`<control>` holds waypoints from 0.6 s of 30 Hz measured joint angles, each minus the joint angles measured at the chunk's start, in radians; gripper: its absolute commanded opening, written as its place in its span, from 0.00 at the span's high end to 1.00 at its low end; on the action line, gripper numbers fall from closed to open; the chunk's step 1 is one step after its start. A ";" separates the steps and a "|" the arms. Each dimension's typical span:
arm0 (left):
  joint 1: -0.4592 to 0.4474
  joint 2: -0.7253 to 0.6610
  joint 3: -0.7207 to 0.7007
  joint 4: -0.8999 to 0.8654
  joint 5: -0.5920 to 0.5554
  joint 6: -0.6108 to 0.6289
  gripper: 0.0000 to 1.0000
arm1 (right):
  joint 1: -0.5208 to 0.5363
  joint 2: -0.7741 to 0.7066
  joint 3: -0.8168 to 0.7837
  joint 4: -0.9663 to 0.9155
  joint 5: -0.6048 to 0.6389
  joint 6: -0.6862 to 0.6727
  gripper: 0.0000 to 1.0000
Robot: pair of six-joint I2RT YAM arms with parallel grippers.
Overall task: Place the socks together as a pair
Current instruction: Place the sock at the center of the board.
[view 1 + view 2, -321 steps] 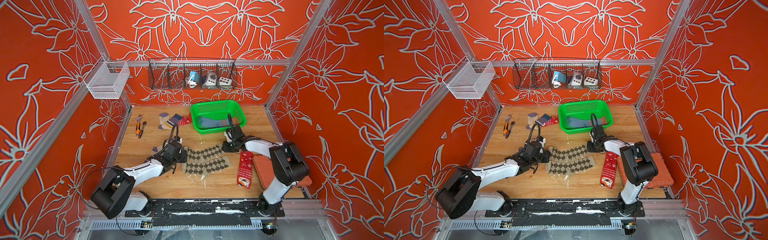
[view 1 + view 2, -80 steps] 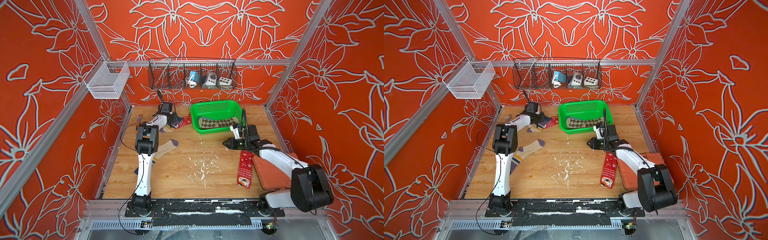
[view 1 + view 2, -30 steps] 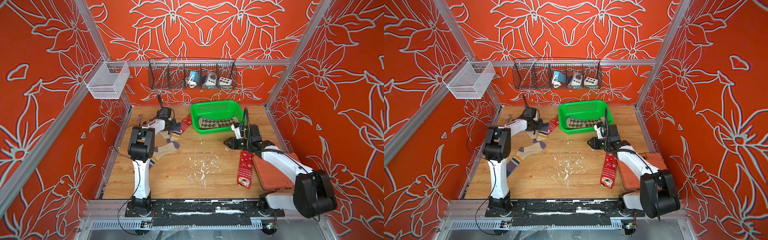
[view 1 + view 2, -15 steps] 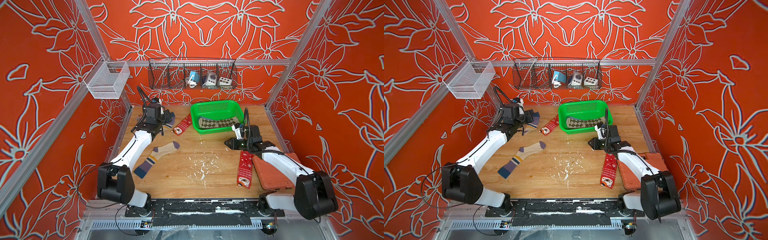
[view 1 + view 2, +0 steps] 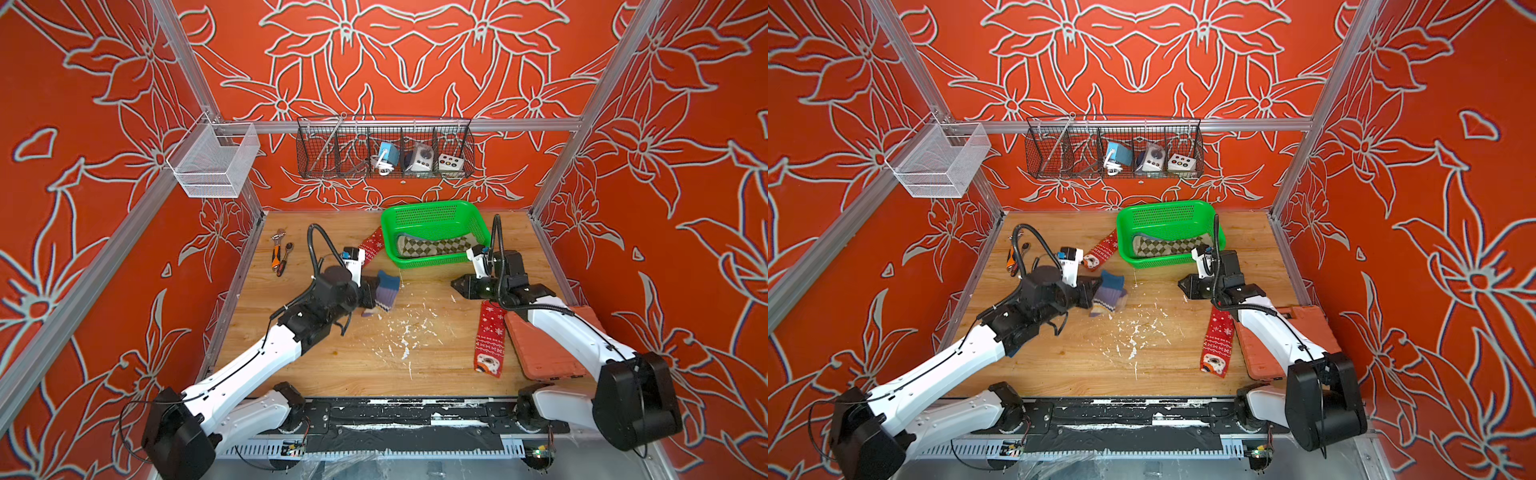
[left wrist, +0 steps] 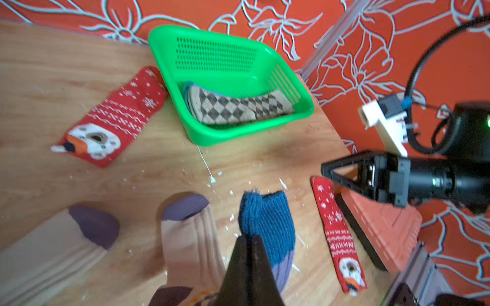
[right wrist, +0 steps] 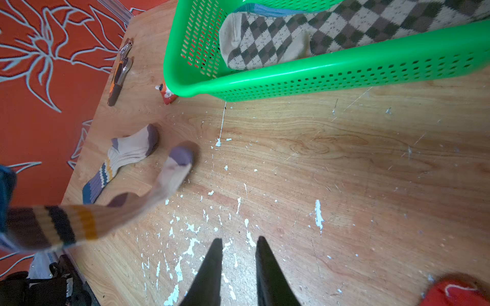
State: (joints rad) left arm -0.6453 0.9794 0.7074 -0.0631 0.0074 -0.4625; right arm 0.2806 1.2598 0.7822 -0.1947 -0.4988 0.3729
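Centre-left in a top view, the left gripper (image 5: 370, 291) pinches tight on the blue sock (image 5: 388, 287), its cream foot (image 6: 188, 238) dangling alongside. Centre-right, the right gripper (image 5: 455, 286) has its jaws slightly apart, empty.

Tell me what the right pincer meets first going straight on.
Likely the bare wood of the table, in front of the basket. Depth is unclear.

Orange floral-print walls (image 5: 415, 62), wooden tabletop (image 5: 353, 365), aluminium frame rail (image 5: 519, 124) across back.
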 measured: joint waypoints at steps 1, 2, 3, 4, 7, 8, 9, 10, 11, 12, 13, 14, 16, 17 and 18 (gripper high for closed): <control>-0.029 -0.019 -0.025 0.004 -0.006 -0.012 1.00 | 0.000 0.000 0.000 0.000 0.000 0.000 0.75; -0.055 -0.033 -0.046 0.012 -0.011 -0.026 1.00 | 0.000 0.000 0.000 0.000 0.000 0.000 0.75; -0.080 -0.039 -0.064 0.025 -0.015 -0.037 1.00 | 0.000 0.000 0.000 -0.002 0.000 0.000 0.75; -0.105 -0.039 -0.080 0.039 -0.020 -0.049 1.00 | 0.000 -0.001 0.000 -0.003 0.000 0.000 0.75; -0.159 -0.005 -0.116 0.086 -0.031 -0.080 1.00 | 0.000 -0.006 0.000 -0.008 0.000 0.000 0.75; -0.174 0.019 -0.129 0.110 -0.032 -0.090 1.00 | 0.000 -0.008 0.000 -0.008 0.000 0.000 0.75; -0.184 0.041 -0.139 0.129 -0.033 -0.099 1.00 | 0.000 -0.011 0.000 -0.010 0.000 0.000 0.75; -0.195 0.065 -0.150 0.151 -0.035 -0.108 1.00 | 0.000 -0.014 0.000 -0.014 0.000 0.000 0.75; -0.205 0.090 -0.159 0.169 -0.039 -0.116 1.00 | 0.000 -0.017 0.000 -0.017 0.000 0.000 0.75; -0.214 0.111 -0.164 0.183 -0.041 -0.123 1.00 | 0.000 -0.021 0.000 -0.020 0.000 0.000 0.75; -0.226 0.137 -0.165 0.205 -0.043 -0.130 1.00 | 0.000 -0.025 0.000 -0.026 0.001 0.000 0.75; -0.236 0.162 -0.164 0.229 -0.044 -0.135 1.00 | 0.000 -0.029 0.000 -0.032 0.003 0.000 0.75; -0.254 0.214 -0.154 0.272 -0.047 -0.145 1.00 | 0.000 -0.039 0.000 -0.048 0.010 0.000 0.75; -0.264 0.250 -0.141 0.298 -0.048 -0.149 1.00 | 0.000 -0.046 0.002 -0.061 0.013 0.000 0.75; -0.273 0.282 -0.126 0.318 -0.048 -0.153 1.00 | -0.001 -0.053 0.003 -0.067 0.019 0.001 0.75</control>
State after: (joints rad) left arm -0.9184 1.2613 0.5816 0.2550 -0.0406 -0.6151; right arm 0.2798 1.2072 0.7849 -0.2619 -0.4801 0.3737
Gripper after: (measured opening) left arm 0.047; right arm 0.255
